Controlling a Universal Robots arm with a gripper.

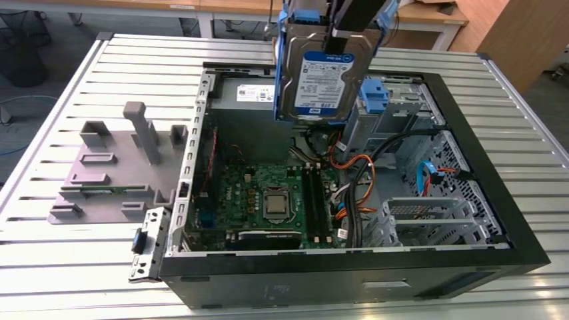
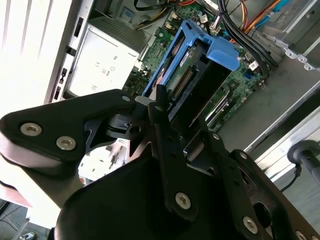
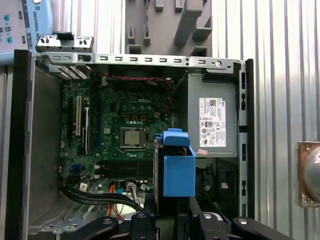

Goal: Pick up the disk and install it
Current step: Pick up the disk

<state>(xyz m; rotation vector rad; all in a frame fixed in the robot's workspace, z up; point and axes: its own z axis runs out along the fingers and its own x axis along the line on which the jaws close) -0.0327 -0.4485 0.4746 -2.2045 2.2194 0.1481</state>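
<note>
I see the gripper (image 1: 342,40) clenched on the disk (image 1: 318,80). In the exterior view the disk hangs upright in the air above the open computer case (image 1: 498,220), label toward the camera. The frame edge cuts off the arm above it. The disk hides part of the power supply (image 1: 244,93) and the bay behind it. In the first wrist view the disk is edge-on over the motherboard (image 3: 125,125), its blue carrier bracket facing me. In the second wrist view the gripper's own links hide the contact faces. The case lies on the slatted desk (image 1: 89,267).
</note>
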